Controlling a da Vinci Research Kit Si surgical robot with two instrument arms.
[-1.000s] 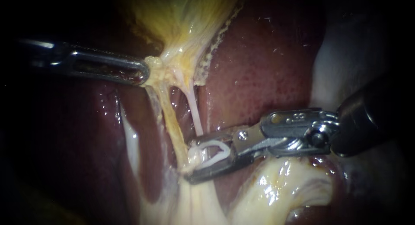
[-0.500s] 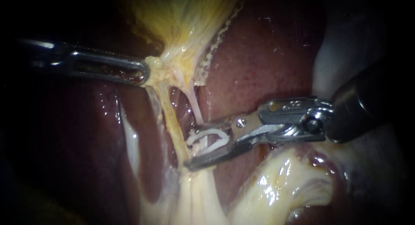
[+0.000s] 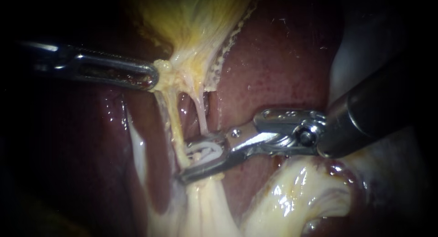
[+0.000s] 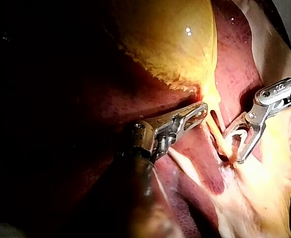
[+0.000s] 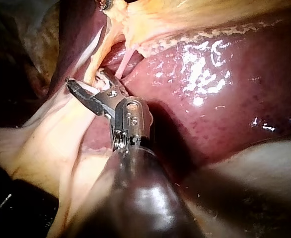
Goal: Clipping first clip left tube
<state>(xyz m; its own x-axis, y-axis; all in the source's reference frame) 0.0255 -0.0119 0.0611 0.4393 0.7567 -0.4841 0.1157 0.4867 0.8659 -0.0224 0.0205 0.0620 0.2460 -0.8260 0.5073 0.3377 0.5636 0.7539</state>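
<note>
One clip [image 3: 206, 151] apparently straddles left tube [image 3: 172, 114].

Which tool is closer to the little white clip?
Right. The right instrument holds the clip between its jaws at the tube; the left instrument is farther up, gripping tissue by the gallbladder.

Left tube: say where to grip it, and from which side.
Grip the left tube on its taut stretch below the gallbladder, which the left instrument holds. Come from the right, crosswise, as the right instrument with its clip does: the tube runs nearly upright, apart from the right tube.
</note>
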